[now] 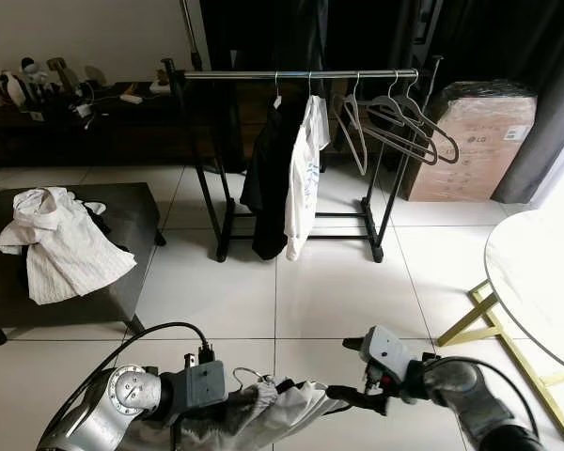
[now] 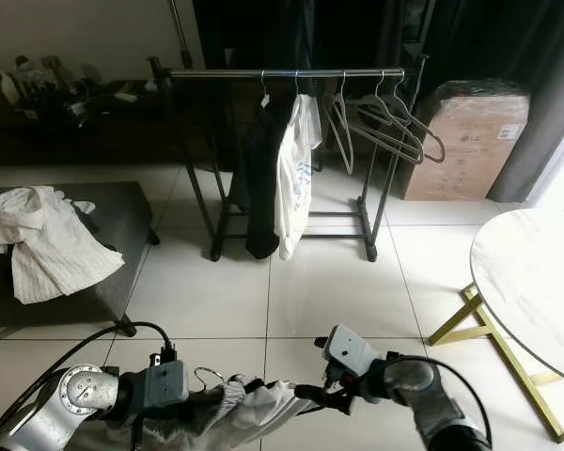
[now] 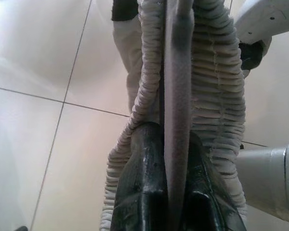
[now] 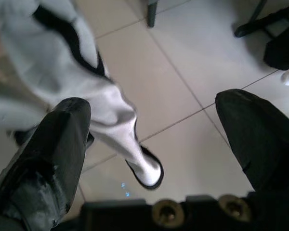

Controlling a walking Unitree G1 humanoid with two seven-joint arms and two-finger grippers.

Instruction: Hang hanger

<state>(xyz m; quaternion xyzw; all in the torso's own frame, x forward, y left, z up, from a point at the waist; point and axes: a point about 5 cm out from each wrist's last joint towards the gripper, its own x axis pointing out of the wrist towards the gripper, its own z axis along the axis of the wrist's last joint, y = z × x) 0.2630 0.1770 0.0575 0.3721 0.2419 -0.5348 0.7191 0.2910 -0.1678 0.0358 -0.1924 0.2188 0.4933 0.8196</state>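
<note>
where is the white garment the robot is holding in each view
Left eye view: white garment at the bottom centre, between the two arms.
Right eye view: bottom centre, slightly further left.
Left wrist view: gathered folds around the grey hanger, in the left gripper.
Right wrist view: upper left, ahead of the right gripper.
Shared landmark: tiled floor.

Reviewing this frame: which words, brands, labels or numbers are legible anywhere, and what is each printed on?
"LG": logo on the white label of the wrapped cardboard box beside the clothes rack.
Other print on that label: too small to read.
Blue marks on the white shirt hanging on the rack: blurred, not readable.
Items on the dark sideboard: no readable text.
</note>
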